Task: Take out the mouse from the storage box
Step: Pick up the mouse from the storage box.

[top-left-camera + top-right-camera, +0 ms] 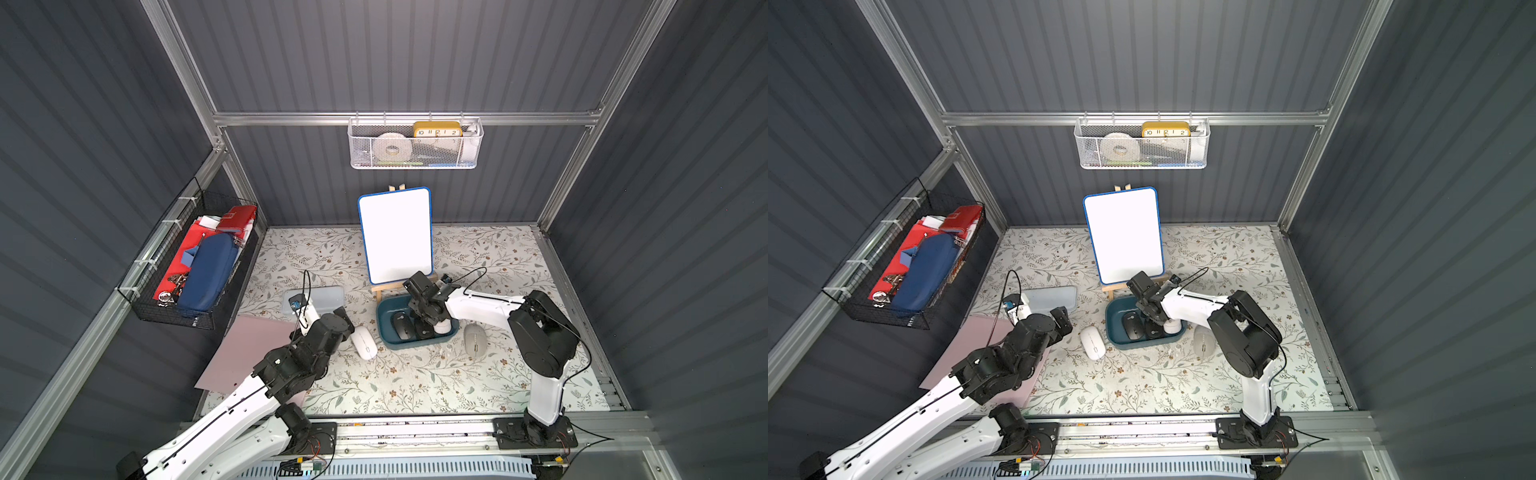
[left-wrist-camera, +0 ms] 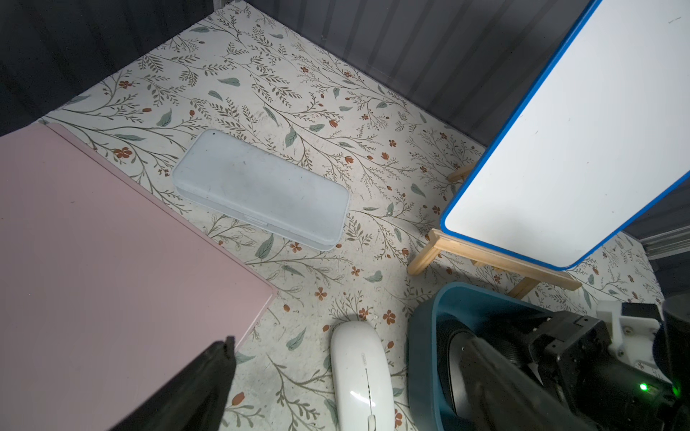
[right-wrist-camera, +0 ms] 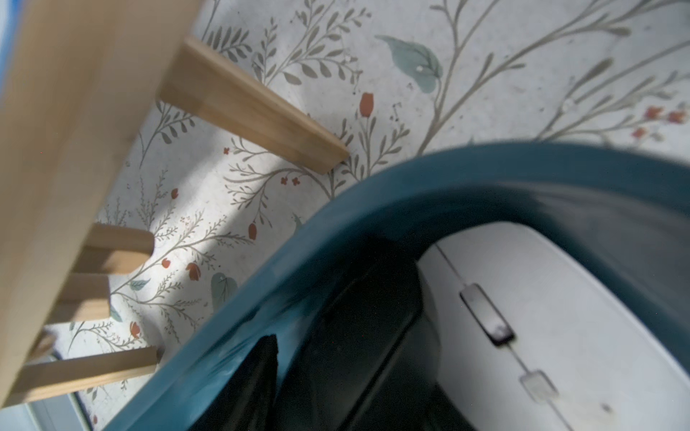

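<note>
Teal storage box (image 1: pixel 411 343) entered by right gripper (image 1: pixel 429 325), its closure cannot be told, left gripper (image 1: pixel 347 321) spread wide near white mouse (image 1: pixel 364 343)

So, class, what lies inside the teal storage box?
In the storage box, three mice side by side: a black mouse, a second black mouse and a white mouse. The right hand reaches in over the latter two, hiding parts of them and the floor beneath.

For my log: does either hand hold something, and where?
Left hand open, empty. Right hand is in the storage box at a black mouse; a grip cannot be told.
</note>
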Robot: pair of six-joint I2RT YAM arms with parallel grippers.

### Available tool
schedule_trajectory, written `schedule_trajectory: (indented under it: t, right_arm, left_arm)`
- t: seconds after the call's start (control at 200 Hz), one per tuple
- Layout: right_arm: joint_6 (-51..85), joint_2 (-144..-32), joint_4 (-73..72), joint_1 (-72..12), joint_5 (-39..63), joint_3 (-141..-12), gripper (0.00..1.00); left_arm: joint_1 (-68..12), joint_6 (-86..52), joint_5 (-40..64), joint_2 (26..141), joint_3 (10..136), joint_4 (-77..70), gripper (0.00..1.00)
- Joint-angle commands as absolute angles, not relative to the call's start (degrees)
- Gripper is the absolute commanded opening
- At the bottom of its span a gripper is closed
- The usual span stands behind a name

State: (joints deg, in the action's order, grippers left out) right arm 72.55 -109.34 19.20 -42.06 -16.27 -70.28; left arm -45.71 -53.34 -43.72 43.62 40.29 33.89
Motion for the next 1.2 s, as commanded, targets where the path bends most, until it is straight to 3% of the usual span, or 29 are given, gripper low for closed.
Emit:
schedule_trajectory:
  t: [0.0,0.145,0.73,1.196]
  right_arm:
    - [71.5,-107.4,19.1,-42.3,-16.1,-69.0,0.47]
    - [71.4,-106.4,18.8,-42.7,-16.5,-68.3,0.4]
    - [69.6,-98.3,15.3,-43.2,-15.2,-62.4,0.33]
    - [62.7,-81.9,16.2,-39.2,-10.7,-55.2,0.3]
  left_arm:
    - [-45.6,-52.4,-43.9,43.9,40.1,34.2,0.99]
    - [-45.6,-52.7,-43.7,44.0,39.8,34.3,1.0]
    - [-45.6,-52.5,-43.8,46.0,40.8,34.5,0.99]
    - [-45.5,-52.7,-43.4,47.6,41.1,33.7,1.0]
